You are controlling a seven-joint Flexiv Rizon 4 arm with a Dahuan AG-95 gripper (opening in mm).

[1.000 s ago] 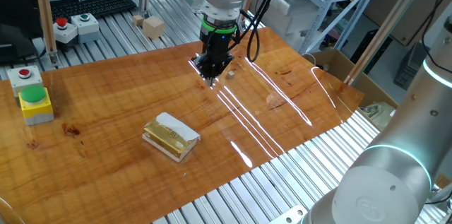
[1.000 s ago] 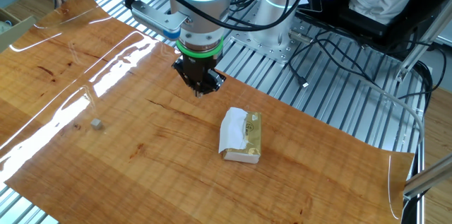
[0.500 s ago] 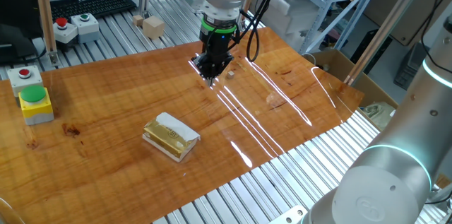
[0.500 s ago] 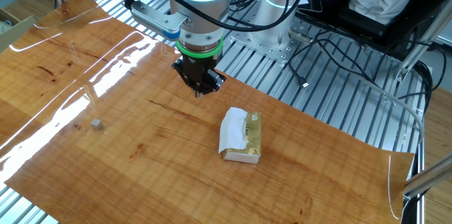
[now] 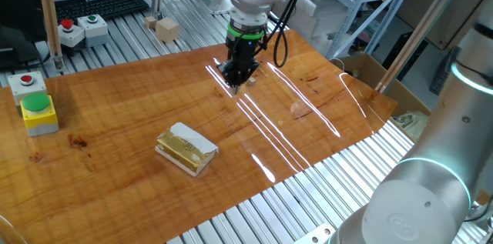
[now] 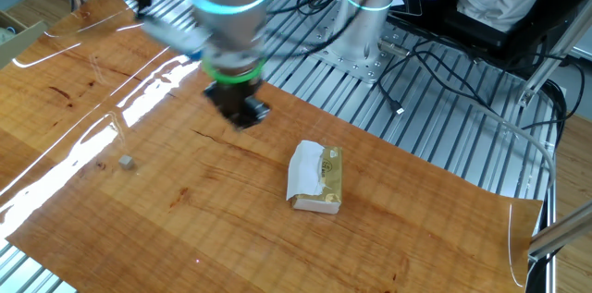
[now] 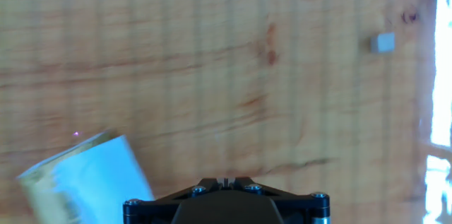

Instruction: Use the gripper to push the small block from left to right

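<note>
The small block (image 6: pixel 124 162) is a tiny pale grey cube lying on the wooden tabletop (image 6: pixel 194 210), near its left side in the other fixed view. In the hand view it sits at the upper right (image 7: pixel 384 42). In one fixed view I can make it out beside the arm. My black gripper (image 6: pixel 240 119), with a green ring above it, hovers low over the board, well apart from the block. It also shows in one fixed view (image 5: pixel 237 82) and in the hand view (image 7: pixel 224 180). Its fingers are pressed together and hold nothing.
A yellow-and-white wrapped slab (image 5: pixel 186 148) lies on the board; it also shows in the other fixed view (image 6: pixel 317 177) and the hand view (image 7: pixel 85 178). A yellow-and-green button box (image 5: pixel 38 113) stands on the board; light wooden cubes (image 5: pixel 167 28) and a keyboard (image 5: pixel 100 4) stand beyond the board's edge.
The gripper has moved across the board toward the small block, right in one fixed view and left in the other. The block and the slab have not moved.
</note>
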